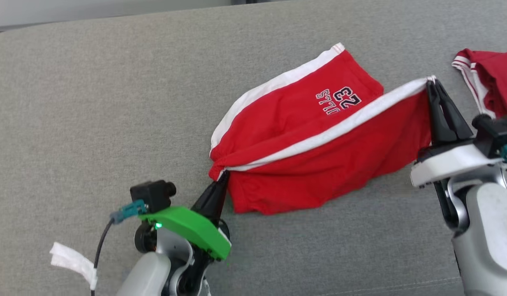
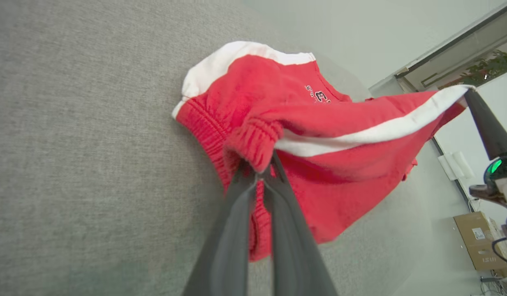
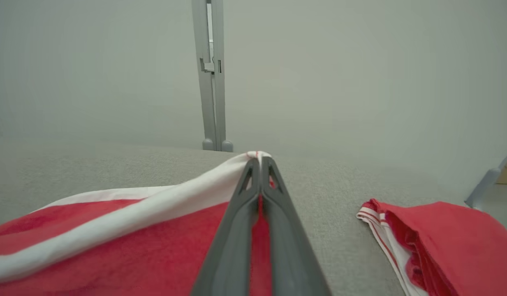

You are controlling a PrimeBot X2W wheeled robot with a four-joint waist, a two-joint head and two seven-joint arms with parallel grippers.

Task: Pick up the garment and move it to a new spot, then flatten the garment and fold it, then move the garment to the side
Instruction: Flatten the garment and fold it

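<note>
Both your grippers are clamped on the red shorts [image 1: 311,164]. The left gripper [image 1: 223,176] pinches the gathered waistband at lower centre of the head view, and the right gripper [image 1: 431,83] pinches the white-striped corner at upper right. You'll see the shorts stretched between them, partly lying on the grey surface [image 1: 93,102]. A second red garment [image 1: 494,78] lies at the far right edge.

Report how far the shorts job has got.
Done: the grasp. The left gripper is shut on the waistband of the red shorts, the right gripper on a white-trimmed hem corner. In hand: the pick-up and move; the shorts stretch between them, the far leg resting on the grey surface. Left: flattening, folding, setting aside; the cloth is creased and unfolded. Another red garment lies at right.
</note>
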